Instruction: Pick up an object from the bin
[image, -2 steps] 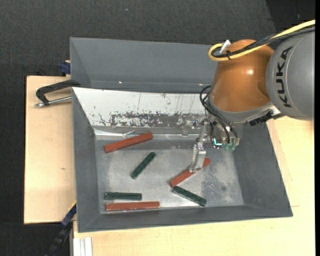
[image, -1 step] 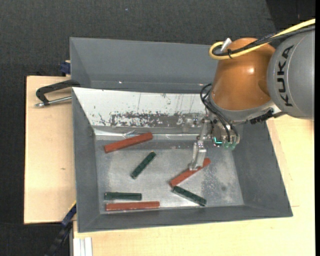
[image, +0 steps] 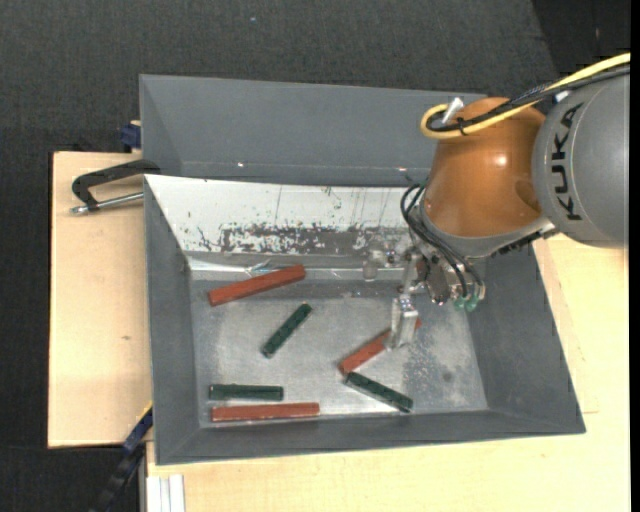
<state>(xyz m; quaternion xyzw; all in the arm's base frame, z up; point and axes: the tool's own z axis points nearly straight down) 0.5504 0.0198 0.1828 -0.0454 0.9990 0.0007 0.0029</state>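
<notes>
gripper (image: 405, 332) hanging right of centre, tip at upper end of red bar (image: 362, 355) | likely avoiding green bar (image: 380, 392) crowding its lower end | open or closed: cannot tell

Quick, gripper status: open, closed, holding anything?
Gripper: cannot be told. It sits at the upper end of the short red stick, which lies just above a dark green stick.

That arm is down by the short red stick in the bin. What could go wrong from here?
The gripper sits at the upper end of the short red stick, not its middle, so the stick might tip or slip if lifted. A dark green stick lies close by its lower end and could get knocked.
</notes>
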